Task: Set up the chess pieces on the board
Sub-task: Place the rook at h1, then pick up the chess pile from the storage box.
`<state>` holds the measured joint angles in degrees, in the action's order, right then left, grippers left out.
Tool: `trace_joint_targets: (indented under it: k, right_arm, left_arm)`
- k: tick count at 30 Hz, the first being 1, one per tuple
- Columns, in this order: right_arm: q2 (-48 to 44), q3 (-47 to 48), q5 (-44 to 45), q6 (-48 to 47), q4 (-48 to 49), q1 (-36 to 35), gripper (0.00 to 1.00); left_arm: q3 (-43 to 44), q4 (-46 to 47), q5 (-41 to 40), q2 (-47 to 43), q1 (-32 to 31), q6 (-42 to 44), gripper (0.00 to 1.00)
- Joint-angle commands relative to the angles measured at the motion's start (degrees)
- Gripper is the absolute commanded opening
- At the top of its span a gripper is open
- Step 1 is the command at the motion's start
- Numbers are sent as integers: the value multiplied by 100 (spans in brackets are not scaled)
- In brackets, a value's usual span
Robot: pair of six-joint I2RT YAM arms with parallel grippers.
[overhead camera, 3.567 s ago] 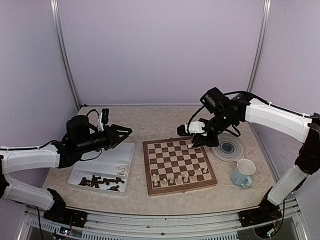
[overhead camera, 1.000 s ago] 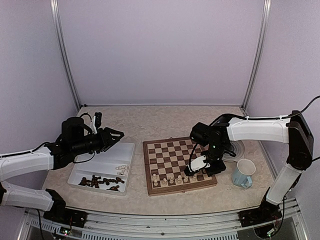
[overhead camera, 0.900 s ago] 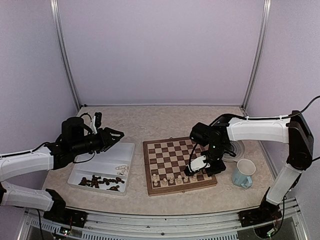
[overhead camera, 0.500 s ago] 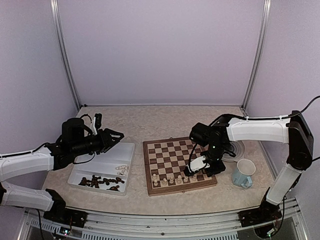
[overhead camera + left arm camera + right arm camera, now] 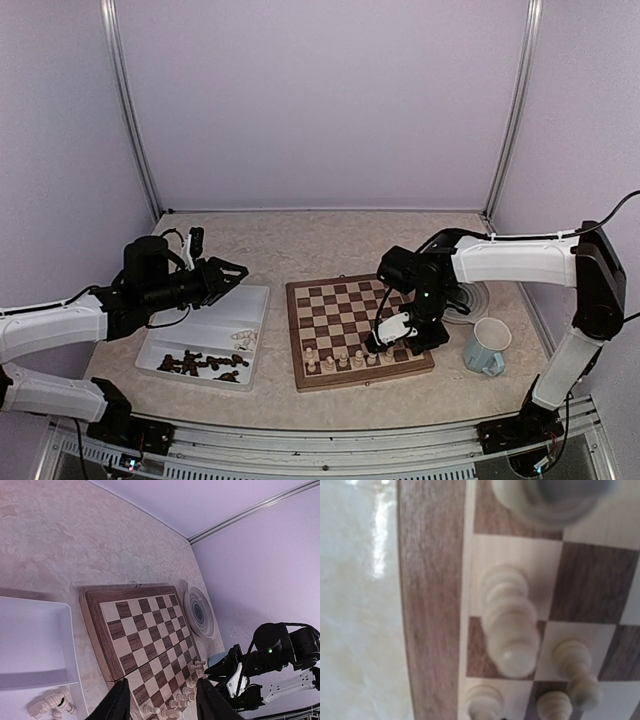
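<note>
My worry is the right gripper (image 5: 392, 332): it sits low over the near right corner of the board (image 5: 293, 335), in among the cream pieces (image 5: 350, 355) lined up along the near edge. They stand just beside one another, so any sideways drift as I pull out could tip a neighbour. In its wrist view a tall cream piece (image 5: 509, 630) stands at the board's edge with pawns (image 5: 572, 667) close by; the fingers are out of sight there, so I cannot tell whether they are apart or on something. That arm reaches in from the board's right, wrist bent down. The left gripper (image 5: 161, 687) hangs left of the board above the tray (image 5: 215, 325), fingers apart and empty, arm stretched nearly level. Dark pieces (image 5: 205, 363) lie in the tray, off the board
</note>
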<state>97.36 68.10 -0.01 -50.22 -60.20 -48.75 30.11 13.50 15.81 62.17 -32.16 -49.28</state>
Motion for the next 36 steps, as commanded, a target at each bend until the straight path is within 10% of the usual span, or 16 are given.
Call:
trace_joint_targets:
  k: [1, 15, 36]
  right_arm:
    - [-36, 139, -138, -30, -53, -73, 19]
    - [-679, 1013, -1624, -173, -701, 504, 27]
    - [-1325, 360, -1959, 28, -65, 1175, 26]
  left_arm:
    - [-51, 9, 25, -99, 61, 19, 46]
    - [1256, -4017, -1288, 476, -289, 899, 43]
    - [2790, -5424, -1922, 3223, -668, 2891, 32]
